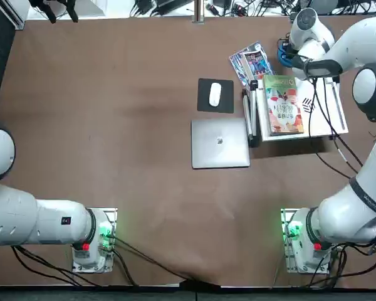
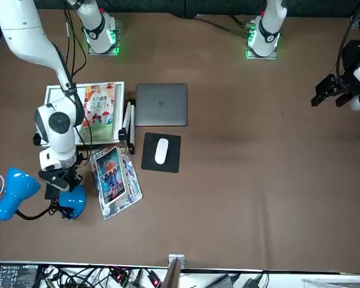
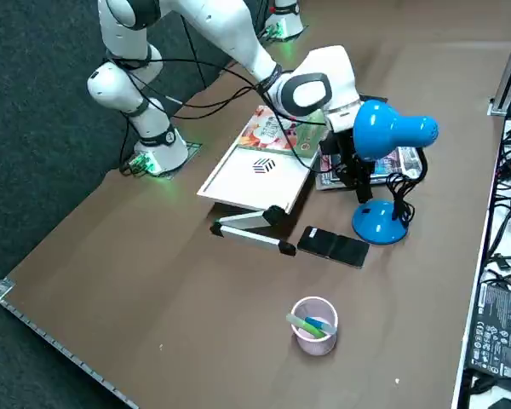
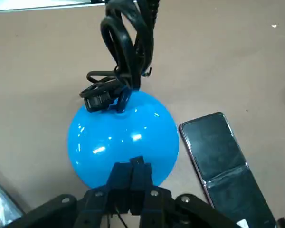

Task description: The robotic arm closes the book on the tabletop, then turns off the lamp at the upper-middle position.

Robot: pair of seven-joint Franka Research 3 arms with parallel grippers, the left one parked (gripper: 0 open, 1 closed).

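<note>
One tabletop, brown. One robotic arm, reaching to the lamp. One white box, striped black logo, partly hidden under the book. One laptop, closed, small dark logo. One book, closed, picture cover up on the box; title too small to read. Glossy magazines, exact count unclear, print illegible. One lamp, blue head and base, beyond the box. One right gripper, fingers clenched together over the lamp base's edge; contact cannot be told. One cup, two pens.
</note>
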